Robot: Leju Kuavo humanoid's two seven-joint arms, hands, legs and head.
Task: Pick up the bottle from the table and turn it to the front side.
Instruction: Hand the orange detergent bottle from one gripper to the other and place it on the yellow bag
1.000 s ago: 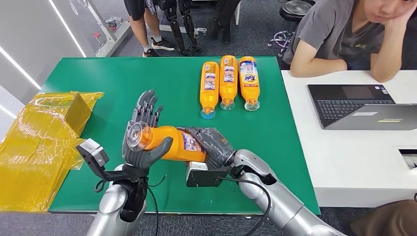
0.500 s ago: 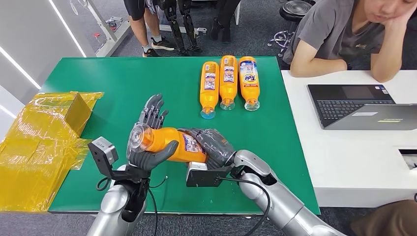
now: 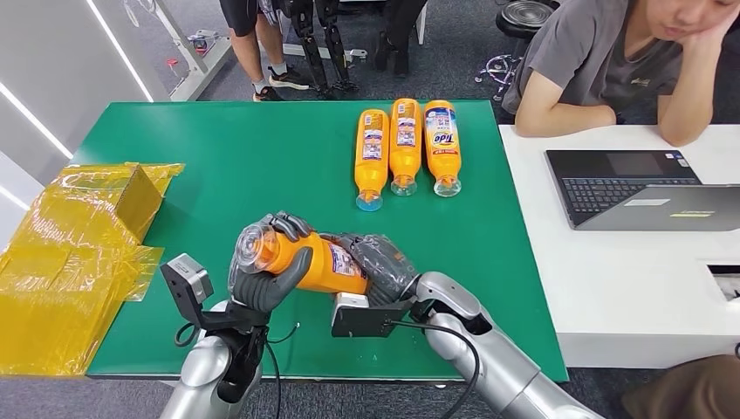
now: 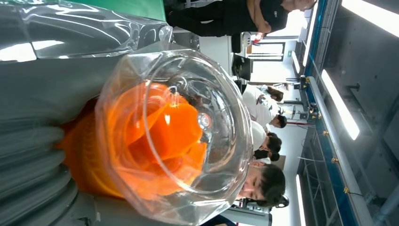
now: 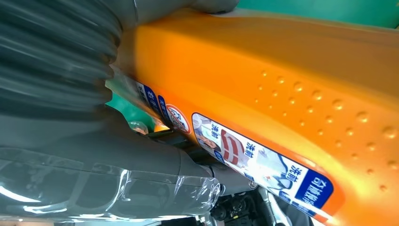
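Orange bottle (image 3: 305,257) held up over the green counter (image 3: 262,157), mid-handover.
Left hand (image 3: 266,266) wraps its cap end and right hand (image 3: 380,262) grips its base; next, let go with the right.

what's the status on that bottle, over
Left hand gripping the cap end, right hand gripping the base. Bottle held off the table, lying sideways. Three more bottles lie far side, nothing in the way.
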